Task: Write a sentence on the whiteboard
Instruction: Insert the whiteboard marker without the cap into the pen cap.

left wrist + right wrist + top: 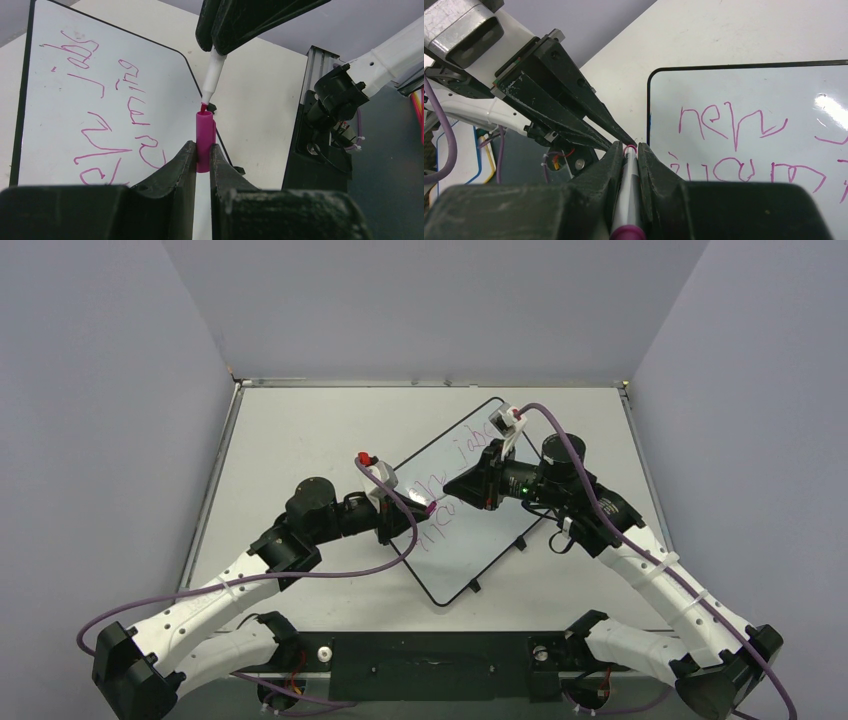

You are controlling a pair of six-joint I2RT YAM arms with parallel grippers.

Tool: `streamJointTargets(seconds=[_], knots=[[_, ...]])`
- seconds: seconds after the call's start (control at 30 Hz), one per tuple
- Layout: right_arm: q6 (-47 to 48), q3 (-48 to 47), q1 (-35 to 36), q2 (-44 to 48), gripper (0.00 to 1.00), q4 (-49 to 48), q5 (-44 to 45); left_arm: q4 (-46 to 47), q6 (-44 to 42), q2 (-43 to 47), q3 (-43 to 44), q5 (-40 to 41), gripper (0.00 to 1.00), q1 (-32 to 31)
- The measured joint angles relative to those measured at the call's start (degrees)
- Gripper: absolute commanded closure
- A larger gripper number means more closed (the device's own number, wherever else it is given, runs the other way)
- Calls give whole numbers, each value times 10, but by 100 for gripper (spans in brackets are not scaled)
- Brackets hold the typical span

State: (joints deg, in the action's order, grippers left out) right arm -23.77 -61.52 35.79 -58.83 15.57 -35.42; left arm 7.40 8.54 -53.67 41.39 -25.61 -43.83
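Note:
The whiteboard [470, 520] lies tilted in the middle of the table, also seen in the left wrist view [100, 100] and the right wrist view [749, 100]. The sentence [450, 485] is in pink strokes in two lines [95, 115] [734, 150]. My left gripper [428, 508] [202, 150] is shut on the pink marker cap [205, 140]. My right gripper [455, 485] [628, 150] is shut on the white marker pen [626, 195] [215, 75]. The pen's tip sits at the open mouth of the cap, above the board.
The table's raised rim [430, 383] runs along the back. The black mounting plate [430, 655] lies at the near edge between the arm bases. The board's two black tabs [520, 543] stick out on its near right edge.

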Motion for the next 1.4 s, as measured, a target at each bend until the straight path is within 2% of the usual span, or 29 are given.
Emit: streamJointTargets(seconds=[1.4], knots=[[39,0,14,-38,100,56,-23,-25,-8,-16,0,3,100,-17]])
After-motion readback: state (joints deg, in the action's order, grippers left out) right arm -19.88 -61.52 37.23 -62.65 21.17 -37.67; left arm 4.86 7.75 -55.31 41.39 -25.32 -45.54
